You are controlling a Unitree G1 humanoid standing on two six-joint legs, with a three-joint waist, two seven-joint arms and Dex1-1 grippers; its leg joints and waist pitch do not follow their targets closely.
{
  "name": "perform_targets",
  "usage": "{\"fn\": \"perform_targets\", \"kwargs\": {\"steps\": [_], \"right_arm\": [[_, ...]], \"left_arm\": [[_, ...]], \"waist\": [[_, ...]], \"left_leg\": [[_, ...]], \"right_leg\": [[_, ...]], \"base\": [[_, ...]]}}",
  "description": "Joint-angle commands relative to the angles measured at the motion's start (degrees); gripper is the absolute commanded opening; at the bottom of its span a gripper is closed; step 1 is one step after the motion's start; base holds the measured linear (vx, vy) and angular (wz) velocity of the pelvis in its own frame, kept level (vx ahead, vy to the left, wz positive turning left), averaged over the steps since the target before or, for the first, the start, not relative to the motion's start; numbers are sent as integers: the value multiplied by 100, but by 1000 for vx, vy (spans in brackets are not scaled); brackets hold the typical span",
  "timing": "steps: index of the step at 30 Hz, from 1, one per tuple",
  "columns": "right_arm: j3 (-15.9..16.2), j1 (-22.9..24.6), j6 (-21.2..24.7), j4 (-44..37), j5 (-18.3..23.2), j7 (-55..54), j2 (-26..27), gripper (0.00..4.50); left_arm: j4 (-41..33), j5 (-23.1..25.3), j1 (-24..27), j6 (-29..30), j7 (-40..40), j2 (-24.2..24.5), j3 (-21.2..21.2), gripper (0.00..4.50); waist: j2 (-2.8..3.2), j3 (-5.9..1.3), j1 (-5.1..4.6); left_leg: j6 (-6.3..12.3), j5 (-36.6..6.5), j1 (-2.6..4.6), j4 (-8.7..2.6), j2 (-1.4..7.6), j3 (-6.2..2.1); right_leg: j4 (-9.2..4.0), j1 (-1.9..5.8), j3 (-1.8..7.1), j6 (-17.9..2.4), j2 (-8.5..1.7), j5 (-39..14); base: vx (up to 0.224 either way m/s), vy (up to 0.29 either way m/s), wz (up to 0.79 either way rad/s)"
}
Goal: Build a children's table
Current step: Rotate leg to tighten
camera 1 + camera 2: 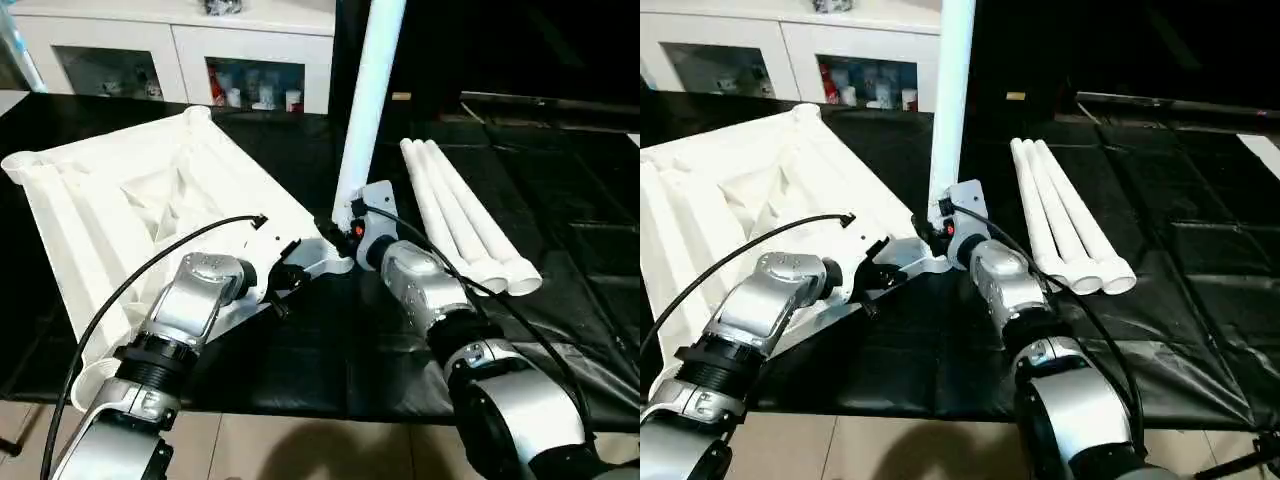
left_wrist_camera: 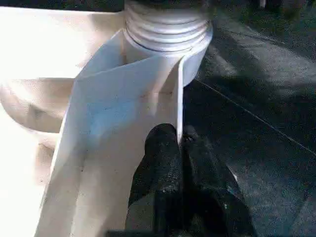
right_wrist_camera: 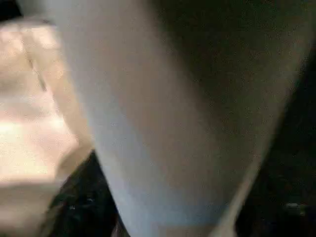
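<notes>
The white table top [image 1: 120,200] lies upside down on the black surface, ribs showing. One white leg [image 1: 365,100] stands upright in its near right corner socket; the leg's threaded end [image 2: 168,29] sits at the socket mouth. My left gripper [image 2: 178,133] is shut on the top's thin rim wall [image 2: 148,89] just beside that corner, also seen as the left gripper [image 1: 290,268]. My right gripper [image 1: 350,222] is at the base of the upright leg, whose shaft [image 3: 173,123] is very close to the right wrist camera. Three more legs [image 1: 465,225] lie side by side to the right.
A white glass-door cabinet [image 1: 170,50] stands behind the black table. The table's near edge [image 1: 330,412] runs just under my forearms, with tiled floor below. Black cables loop over both arms.
</notes>
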Motion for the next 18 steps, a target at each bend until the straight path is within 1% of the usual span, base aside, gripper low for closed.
{"fn": "perform_targets", "kwargs": {"steps": [1,2,3,4,5,6,7,9,10,11,12,13,14,16,18], "right_arm": [[116,303,189,197,-115,264,-24,341],[88,359,177,136,-89,332,-46,352],[68,388,165,110,-77,373,-58,362],[61,464,139,21,-69,416,-100,362],[48,544,112,-75,-52,487,-138,372],[19,637,94,-195,11,622,-172,379],[-7,742,89,-332,66,721,-225,387],[-14,832,95,-448,93,765,-284,395],[-21,994,142,-691,177,976,-374,408],[-21,1042,152,-765,200,1044,-402,417],[-1,1205,196,-1032,260,1320,-504,425],[36,1352,225,-1278,297,1550,-610,437],[39,1367,230,-1305,302,1570,-622,445],[89,1607,306,-1739,359,1875,-833,445],[104,1714,361,-1955,384,2028,-949,445]], "left_arm": [[-104,-167,-190,-248,-245,-67,-129,0],[-72,-164,-200,-287,-258,-59,-135,0],[-56,-167,-206,-308,-261,-54,-140,0],[-12,-163,-222,-359,-281,-37,-155,0],[29,-159,-235,-412,-306,-15,-175,0],[74,-150,-248,-475,-337,10,-194,0],[138,-138,-267,-567,-397,46,-227,0],[200,-129,-286,-652,-463,82,-262,0],[274,-125,-303,-798,-600,136,-315,0],[296,-123,-308,-835,-642,152,-330,0],[363,-125,-323,-958,-786,205,-379,0],[431,-120,-337,-1074,-923,256,-427,0],[440,-118,-338,-1087,-937,263,-432,0],[592,-80,-371,-1317,-1151,365,-530,0],[677,-78,-391,-1423,-1269,409,-567,0]], "waist": [[129,-352,40],[137,-352,49],[137,-346,57],[158,-351,74],[154,-340,77],[149,-342,101],[167,-339,107],[160,-342,117],[175,-335,124],[188,-332,138],[182,-331,141],[179,-331,187],[166,-341,197],[169,-329,231],[194,-335,243]], "left_leg": [[120,-992,76,-310,175,-14],[152,-901,72,-307,170,-21],[179,-893,71,-306,167,-16],[192,-888,79,-301,180,-19],[199,-916,81,-308,177,-14],[202,-923,85,-303,178,-9],[195,-948,88,-310,191,-15],[180,-975,89,-310,197,-16],[176,-998,84,-313,186,-20],[171,-1047,97,-313,195,-17],[151,-1092,95,-317,204,-17],[162,-1067,101,-309,197,-16],[179,-996,84,-303,205,-14],[212,-939,82,-303,196,-14],[199,-910,86,-294,205,-11]], "right_leg": [[-330,310,202,-1513,-386,278],[-305,316,193,-1546,-374,387],[-317,313,192,-1554,-372,397],[-309,308,191,-1566,-387,412],[-324,304,185,-1560,-378,375],[-324,312,184,-1545,-380,372],[-325,311,177,-1543,-383,366],[-317,318,172,-1556,-392,334],[-330,324,166,-1534,-381,265],[-342,315,168,-1522,-393,212],[-337,319,165,-1521,-397,143],[-356,329,163,-1493,-388,129],[-325,338,171,-1514,-405,228],[-330,331,161,-1484,-390,232],[-322,322,161,-1485,-403,205]], "base": [[0,0,0],[0,0,0],[0,0,0],[0,0,0],[0,0,0],[0,0,0],[0,0,0],[0,0,0],[0,0,0],[0,0,0],[0,0,0],[0,0,0],[0,0,0],[0,0,0],[0,0,0]]}}
